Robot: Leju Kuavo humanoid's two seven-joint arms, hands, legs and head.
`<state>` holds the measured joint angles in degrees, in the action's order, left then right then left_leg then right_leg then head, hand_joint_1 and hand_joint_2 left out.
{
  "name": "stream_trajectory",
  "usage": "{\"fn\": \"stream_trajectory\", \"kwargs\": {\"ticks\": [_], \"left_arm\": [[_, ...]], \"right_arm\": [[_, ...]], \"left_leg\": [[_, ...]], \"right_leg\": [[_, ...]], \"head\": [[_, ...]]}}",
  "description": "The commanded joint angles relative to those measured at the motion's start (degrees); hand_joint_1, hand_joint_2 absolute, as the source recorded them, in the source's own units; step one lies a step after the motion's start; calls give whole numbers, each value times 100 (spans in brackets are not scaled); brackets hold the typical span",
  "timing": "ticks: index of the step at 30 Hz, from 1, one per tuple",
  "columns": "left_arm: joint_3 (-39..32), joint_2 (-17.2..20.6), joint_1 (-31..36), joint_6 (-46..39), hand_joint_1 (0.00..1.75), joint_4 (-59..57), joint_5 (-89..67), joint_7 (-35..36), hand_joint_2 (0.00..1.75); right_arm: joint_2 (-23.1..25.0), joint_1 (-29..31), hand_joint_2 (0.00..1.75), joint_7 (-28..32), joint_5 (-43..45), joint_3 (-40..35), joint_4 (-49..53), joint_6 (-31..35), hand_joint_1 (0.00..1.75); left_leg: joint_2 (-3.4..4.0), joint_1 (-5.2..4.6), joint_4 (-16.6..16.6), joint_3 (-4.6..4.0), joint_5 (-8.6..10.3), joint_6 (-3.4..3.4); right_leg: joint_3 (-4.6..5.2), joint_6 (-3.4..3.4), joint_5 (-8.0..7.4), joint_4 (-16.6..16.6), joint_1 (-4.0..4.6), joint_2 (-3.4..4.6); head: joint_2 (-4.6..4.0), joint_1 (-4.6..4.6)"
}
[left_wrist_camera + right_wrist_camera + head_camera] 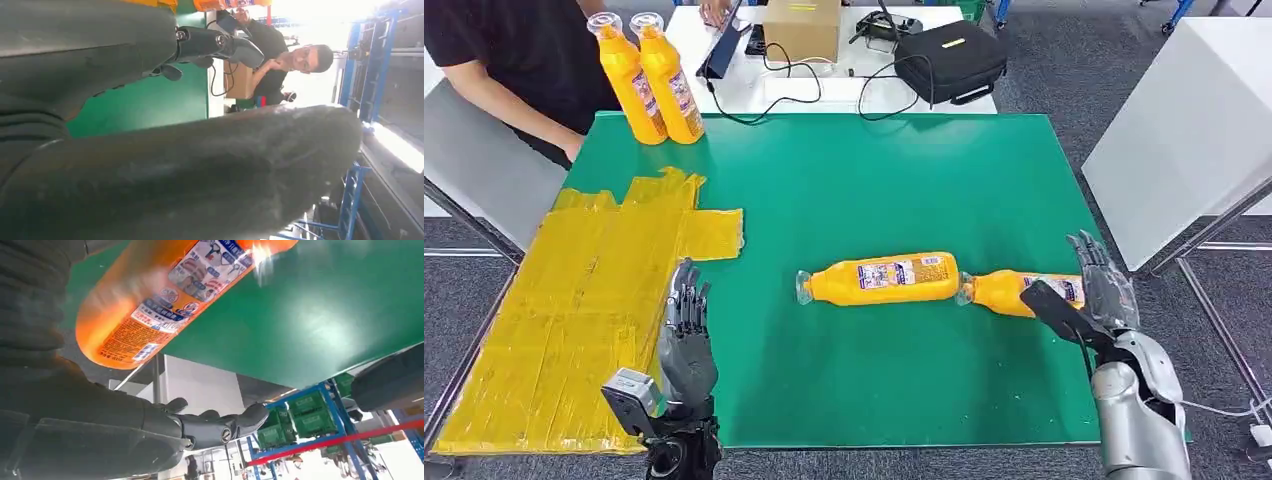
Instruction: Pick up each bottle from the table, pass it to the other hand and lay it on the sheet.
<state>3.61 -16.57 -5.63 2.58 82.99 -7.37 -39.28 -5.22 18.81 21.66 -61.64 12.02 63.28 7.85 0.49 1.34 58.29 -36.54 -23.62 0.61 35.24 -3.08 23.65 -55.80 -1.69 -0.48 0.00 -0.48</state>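
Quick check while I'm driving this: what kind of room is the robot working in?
Probably a robotics lab or workshop. A green-topped work table with yellow sheet taped on it, a white desk behind carrying a cardboard box, black case and cables, and blue racking with green storage bins.

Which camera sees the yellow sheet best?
The head view: the whole yellow sheet lies spread on the green table's left side, beside the left hand. The left wrist view catches just a yellow sliver of it. The right wrist view looks elsewhere.
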Motion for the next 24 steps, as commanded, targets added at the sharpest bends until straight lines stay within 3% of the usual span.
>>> {"fn": "stream_trajectory", "kwargs": {"ticks": [1,3,6,10,16,19,24], "left_arm": [[-165,-27,85,-11,0,-208,1,-72,0],[-197,-54,12,14,0,-133,-7,-72,0],[-272,-58,27,201,0,-227,40,-72,0],[-280,-23,407,276,0,-535,146,-72,0],[-271,-48,517,202,0,-625,156,-72,0],[-270,-63,566,250,0,-682,135,-72,0],[-253,-80,658,294,0,-792,108,-72,0]], "right_arm": [[103,565,175,10,-85,-103,-459,-88,0],[121,945,175,-177,-264,-167,-493,-293,0],[-304,1554,175,-331,-414,-162,-874,-646,0],[-825,2040,175,-105,-415,-230,-1683,-1087,0],[-512,2391,175,-379,-856,-492,-2198,-841,0],[-329,2557,175,-673,-1091,-578,-2287,-864,0],[-385,2536,175,-797,-1269,-538,-2419,-980,0]], "left_leg": [[8,-1,-6,49,-15,6],[23,-3,0,14,-7,3],[44,-10,7,19,-15,6],[-9,-7,1,10,5,8],[13,-11,-5,53,-7,17],[3,-12,-2,15,8,13],[5,-10,-3,38,0,16]], "right_leg": [[-43,26,12,4,2,16],[-4,12,-1,-2,-2,28],[-3,16,0,-13,-7,53],[-9,5,-1,0,-6,-4],[-51,18,2,5,-5,13],[-14,2,-8,0,-7,-2],[-36,9,-1,2,-4,0]], "head": [[0,-2],[0,0],[0,-2],[0,-2],[0,-2],[0,-4],[0,-2]]}}
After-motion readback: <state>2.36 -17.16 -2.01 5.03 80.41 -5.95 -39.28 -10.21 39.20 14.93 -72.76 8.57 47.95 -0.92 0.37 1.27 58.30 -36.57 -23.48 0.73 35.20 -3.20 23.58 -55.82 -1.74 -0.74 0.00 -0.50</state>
